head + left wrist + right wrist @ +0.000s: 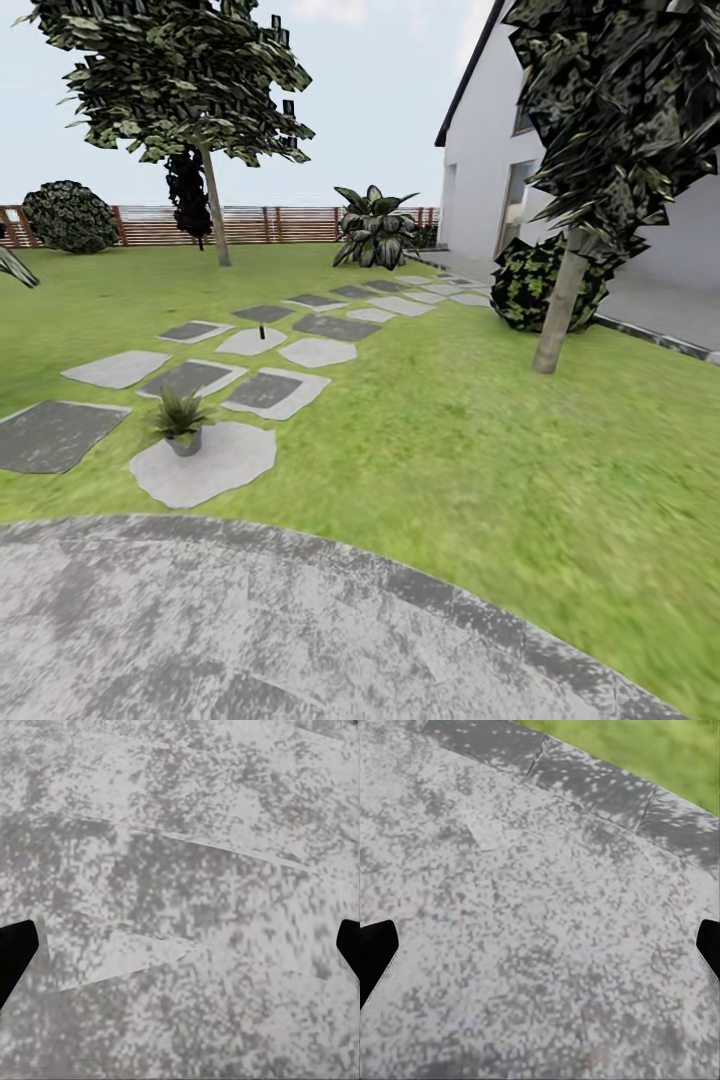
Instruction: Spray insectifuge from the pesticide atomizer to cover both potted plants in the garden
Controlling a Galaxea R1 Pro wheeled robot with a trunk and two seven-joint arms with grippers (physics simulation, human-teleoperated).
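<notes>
One potted plant (183,418), a small green rosette in a grey pot, stands on a pale stepping stone (215,465) just beyond the patio edge. Farther along the stone path a slim dark upright object, the pesticide atomizer (261,331), stands on a pale stone; it is too small to make out details. In the left wrist view my left gripper (180,952) is open, its dark fingertips (15,956) wide apart over speckled grey paving. My right gripper (540,952) is likewise open over the patio, near its rim and the lawn.
The round grey patio (250,620) spans the foreground, with lawn (480,450) beyond. A tree trunk (558,310) and dark bush (525,285) stand at the right by a white house (480,170). A large leafy plant (375,228), a tree (213,200) and a slatted fence (260,225) lie far back.
</notes>
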